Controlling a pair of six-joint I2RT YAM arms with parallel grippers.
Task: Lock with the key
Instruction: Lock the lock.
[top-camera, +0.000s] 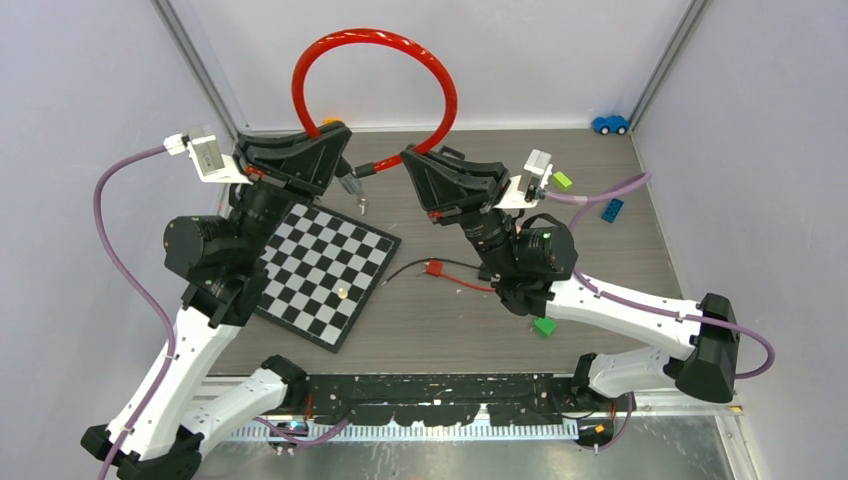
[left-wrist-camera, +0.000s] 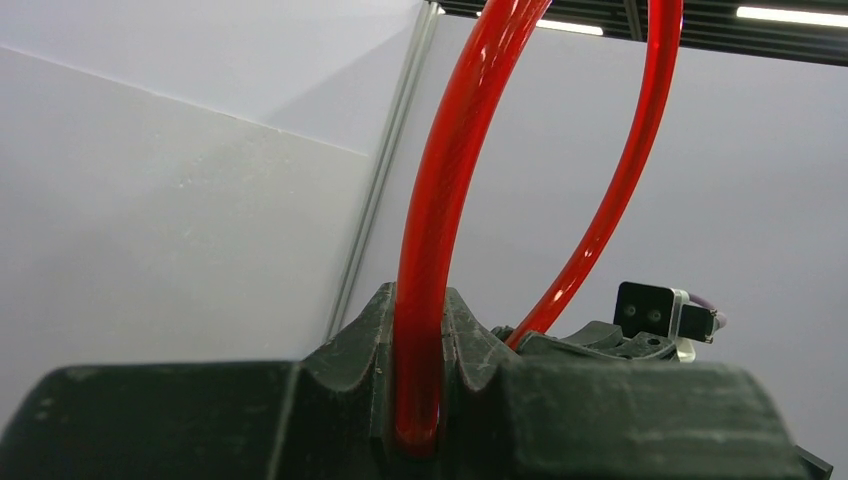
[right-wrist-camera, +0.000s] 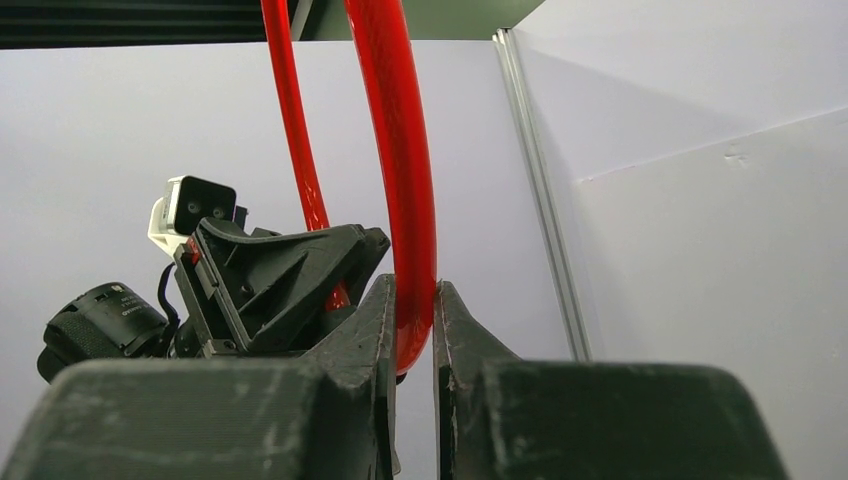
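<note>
From up here I have the left arm (top-camera: 200, 245) reaching in over the chessboard (top-camera: 320, 265). Its wrist view shows the jaws pinching the red cable lock (top-camera: 375, 40) on both sides, low on the loop's left leg. Just right of those jaws sits the lock head (top-camera: 350, 184). A small metal piece hangs under it that I take for the key (top-camera: 362, 207), though it is too small to be sure. The loop stands up off the bench (top-camera: 600, 270) and arches over to the right arm (top-camera: 540, 255), whose forearm angles in from the right. Its jaws are closed around the other leg near its tip, and the cable fills the gap between them. The two sets of jaws face each other across a short gap, so the line between head and free tip runs left to right. The tip points left at the head, near it, but I cannot tell whether it is seated. As I judge it, the right arm is the nearer to feed it in. The key then needs turning, and no jaws are free for it.
</note>
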